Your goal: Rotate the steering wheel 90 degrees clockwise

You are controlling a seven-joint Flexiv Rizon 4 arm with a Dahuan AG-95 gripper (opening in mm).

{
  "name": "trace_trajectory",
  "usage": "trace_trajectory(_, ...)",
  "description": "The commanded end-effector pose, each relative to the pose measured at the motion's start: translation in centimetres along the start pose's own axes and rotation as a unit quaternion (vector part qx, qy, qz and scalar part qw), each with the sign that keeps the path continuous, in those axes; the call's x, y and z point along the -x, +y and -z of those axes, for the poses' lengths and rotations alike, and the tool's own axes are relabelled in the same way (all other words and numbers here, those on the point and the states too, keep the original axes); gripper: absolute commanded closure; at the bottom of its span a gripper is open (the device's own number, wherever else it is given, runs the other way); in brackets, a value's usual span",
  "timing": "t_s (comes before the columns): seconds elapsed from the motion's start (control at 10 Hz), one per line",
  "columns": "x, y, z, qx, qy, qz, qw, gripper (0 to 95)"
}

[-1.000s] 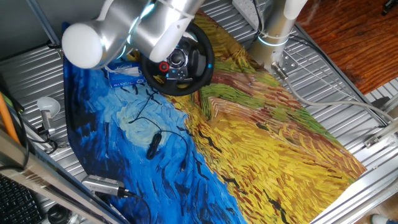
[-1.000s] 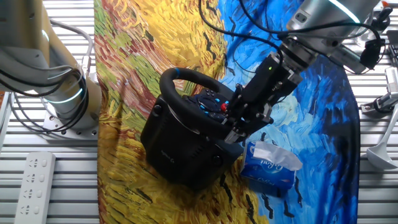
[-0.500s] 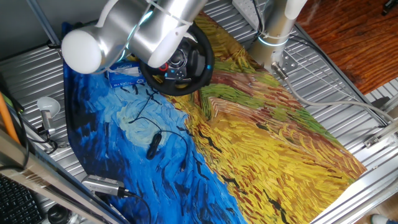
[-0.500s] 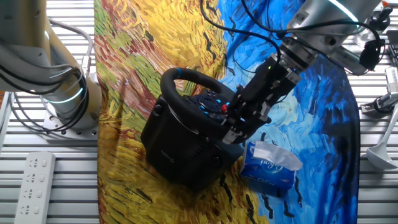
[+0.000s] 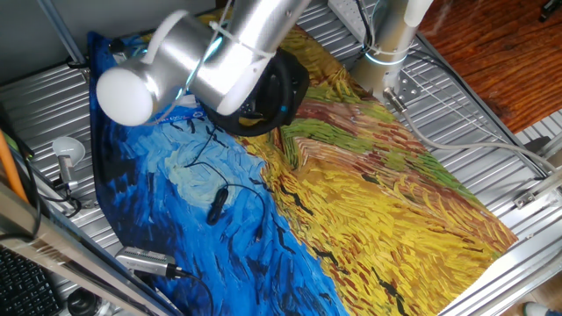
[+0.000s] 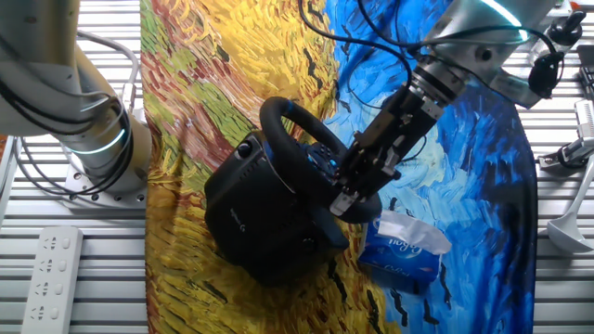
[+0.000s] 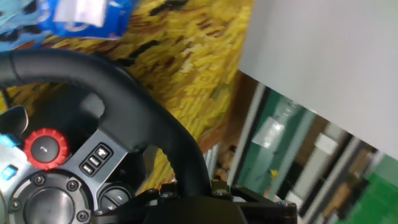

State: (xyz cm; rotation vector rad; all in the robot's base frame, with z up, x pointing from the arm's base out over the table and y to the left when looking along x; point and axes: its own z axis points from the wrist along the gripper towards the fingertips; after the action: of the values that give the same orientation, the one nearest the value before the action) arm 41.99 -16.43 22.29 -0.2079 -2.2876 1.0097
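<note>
The gripper (image 6: 357,190) is pinching the rim of the steering wheel (image 6: 306,153), which is standing near one edge of the painted cloth (image 6: 232,56).

My end effector (image 6: 345,199) is matt black, hard plastic or metal, against the steering wheel (image 7: 134,118), whose rim looks smooth, leather-like and faintly sheened. Its red knob (image 7: 45,149) is glossy plastic. Under the wheel lies a painted cloth (image 5: 378,202); around it, the desk (image 5: 492,149) is ribbed bare metal.
</note>
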Motion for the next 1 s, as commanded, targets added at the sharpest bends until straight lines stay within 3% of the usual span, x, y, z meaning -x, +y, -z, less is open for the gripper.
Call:
trace_trajectory(0.1,-0.28,-0.53,-0.19,0.042,-0.012,0.015,0.9989,95.0)
trace_trajectory(0.2,-0.32,-0.55,-0.24,0.073,-0.013,0.011,0.9972,95.0)
trace_trajectory(0.4,-0.32,-0.55,-0.25,0.094,-0.014,0.023,0.9952,95.0)
trace_trajectory(1.0,-0.49,-0.65,-0.11,0.095,-0.02,0.055,0.9937,95.0)
